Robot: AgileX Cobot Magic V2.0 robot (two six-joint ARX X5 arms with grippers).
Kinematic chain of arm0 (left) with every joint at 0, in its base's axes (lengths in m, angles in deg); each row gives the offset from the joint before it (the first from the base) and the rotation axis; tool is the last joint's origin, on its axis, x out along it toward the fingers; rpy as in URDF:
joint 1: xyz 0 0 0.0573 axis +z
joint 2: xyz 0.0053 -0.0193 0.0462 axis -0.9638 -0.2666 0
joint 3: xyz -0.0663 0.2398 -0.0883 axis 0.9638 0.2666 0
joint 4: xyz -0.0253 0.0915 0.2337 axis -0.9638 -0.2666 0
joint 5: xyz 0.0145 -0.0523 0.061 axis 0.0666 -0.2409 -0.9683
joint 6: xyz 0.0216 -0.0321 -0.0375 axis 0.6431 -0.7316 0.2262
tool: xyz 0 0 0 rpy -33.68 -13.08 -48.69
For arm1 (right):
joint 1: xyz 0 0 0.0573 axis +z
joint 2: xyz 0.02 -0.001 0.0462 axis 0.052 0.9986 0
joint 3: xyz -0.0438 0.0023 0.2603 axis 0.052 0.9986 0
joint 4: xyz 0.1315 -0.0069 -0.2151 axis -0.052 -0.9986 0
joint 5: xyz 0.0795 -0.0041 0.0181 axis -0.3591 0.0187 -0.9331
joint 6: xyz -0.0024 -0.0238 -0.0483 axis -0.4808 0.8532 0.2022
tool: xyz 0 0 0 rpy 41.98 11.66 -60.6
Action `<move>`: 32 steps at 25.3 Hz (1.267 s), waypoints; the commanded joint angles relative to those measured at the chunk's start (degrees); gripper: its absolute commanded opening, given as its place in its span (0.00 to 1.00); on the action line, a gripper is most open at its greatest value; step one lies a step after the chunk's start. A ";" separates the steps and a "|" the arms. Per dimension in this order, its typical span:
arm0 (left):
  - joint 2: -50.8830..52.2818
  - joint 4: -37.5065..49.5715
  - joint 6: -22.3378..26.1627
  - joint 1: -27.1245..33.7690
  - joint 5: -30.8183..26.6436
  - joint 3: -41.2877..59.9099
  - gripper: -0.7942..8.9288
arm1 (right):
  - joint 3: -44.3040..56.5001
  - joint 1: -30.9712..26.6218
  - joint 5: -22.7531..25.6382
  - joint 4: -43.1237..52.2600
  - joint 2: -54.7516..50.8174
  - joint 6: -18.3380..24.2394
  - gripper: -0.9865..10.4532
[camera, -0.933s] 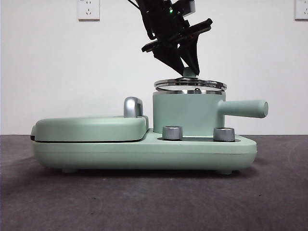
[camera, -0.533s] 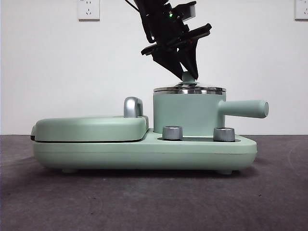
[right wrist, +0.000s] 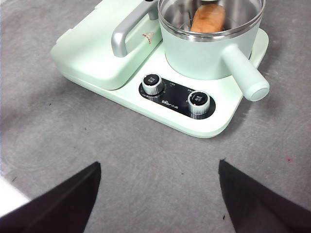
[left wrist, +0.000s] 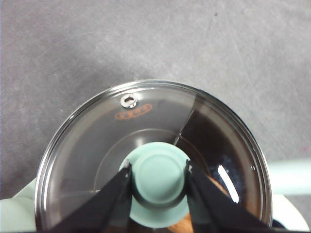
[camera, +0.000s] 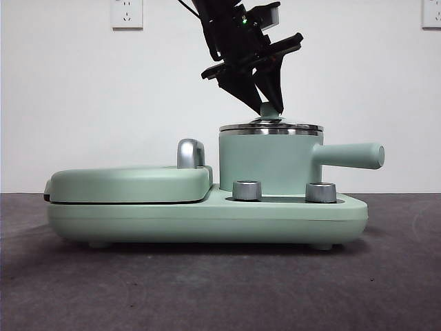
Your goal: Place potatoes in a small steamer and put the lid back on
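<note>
The small mint-green steamer (camera: 265, 162) stands on the right half of the cooker base, and the glass lid (camera: 271, 127) lies flat on its steel rim. My left gripper (camera: 270, 107) comes down from above, shut on the lid's green knob (left wrist: 159, 174), with one jaw on each side. The orange-brown bread (right wrist: 209, 18) lies inside the steamer and shows through the glass (left wrist: 217, 188) in the left wrist view. My right gripper (right wrist: 159, 164) is open and holds nothing. It hangs over the grey table in front of the cooker.
The flat green griddle cover (camera: 131, 183) with its chrome handle (camera: 191, 153) fills the cooker's left half. Two steel dials (camera: 247, 190) (camera: 320, 192) face front. The steamer's stubby handle (camera: 351, 155) sticks out to the right. Dark grey mat (right wrist: 146, 194) surrounds the cooker.
The lid, tilted just above the rim one second ago, has come down flat onto the steamer. The left gripper lowered with it and has stayed still since.
</note>
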 commanded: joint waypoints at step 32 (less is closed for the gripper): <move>73.88 -15.02 -7.06 0.11 0.35 46.23 0.53 | -0.35 0.52 -4.72 8.79 0.24 -0.50 0.42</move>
